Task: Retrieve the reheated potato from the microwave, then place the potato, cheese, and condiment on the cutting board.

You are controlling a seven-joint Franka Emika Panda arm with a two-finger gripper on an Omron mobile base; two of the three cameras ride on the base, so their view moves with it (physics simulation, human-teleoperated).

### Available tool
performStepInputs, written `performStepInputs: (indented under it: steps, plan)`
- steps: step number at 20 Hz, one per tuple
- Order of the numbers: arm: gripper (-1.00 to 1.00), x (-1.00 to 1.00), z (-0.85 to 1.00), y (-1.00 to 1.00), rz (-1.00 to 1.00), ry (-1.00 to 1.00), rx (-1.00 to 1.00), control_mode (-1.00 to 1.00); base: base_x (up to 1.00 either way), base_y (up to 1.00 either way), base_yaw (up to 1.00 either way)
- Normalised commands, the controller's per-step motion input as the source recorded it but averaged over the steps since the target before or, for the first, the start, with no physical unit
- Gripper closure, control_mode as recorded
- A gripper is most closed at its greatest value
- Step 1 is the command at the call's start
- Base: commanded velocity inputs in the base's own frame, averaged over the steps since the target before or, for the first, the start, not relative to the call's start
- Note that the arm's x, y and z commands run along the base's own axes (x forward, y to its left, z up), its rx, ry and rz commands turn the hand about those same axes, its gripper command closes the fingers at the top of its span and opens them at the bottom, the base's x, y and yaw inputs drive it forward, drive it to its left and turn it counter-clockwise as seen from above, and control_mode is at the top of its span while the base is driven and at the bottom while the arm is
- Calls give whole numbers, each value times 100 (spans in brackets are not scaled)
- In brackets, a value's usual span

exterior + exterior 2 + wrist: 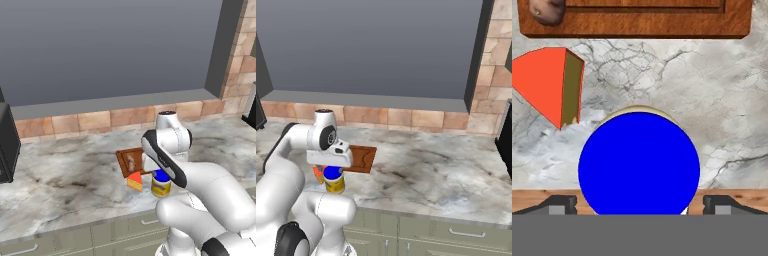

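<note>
We've got the tool (pixel 640 202) spread wide, holding nothing, its two tips at the bottom corners of the hand view either side of the condiment (pixel 639 162). The jar's blue lid sits dead centre at the bottom of that frame, right under the tool, so we judge the next move to be a straight drop along the view axis with little sideways correction; the jar is round, so there is no long axis to line up on. Cheese (pixel 547 82) lies on the bench (pixel 712 100) at the left, near the jar but apart, not yet on the board. Farther up, across the top edge, is the cutting board (pixel 662 22), with the potato (pixel 546 11) already on it at upper left. In the left base view the jar (pixel 161 183) and wedge (pixel 134 180) sit just in front of the board (pixel 131 160), centre frame.
</note>
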Motion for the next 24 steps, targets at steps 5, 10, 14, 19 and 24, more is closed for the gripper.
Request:
performStepInputs:
  steps: [5, 10, 14, 19, 24]
  plan:
    - [-100, 3, -1, 13, 0, 2, 0, -100, 0, 0, 0]
    - [-100, 16, -10, 1, 0, 1, 0, -100, 0, 0, 0]
    - [-100, 6, -1, -8, 0, 0, 0, -100, 0, 0, 0]
    - [-100, -5, 4, -3, 0, 0, 0, -100, 0, 0, 0]
    - [-100, -4, 5, 0, 0, 0, 0, -100, 0, 0, 0]
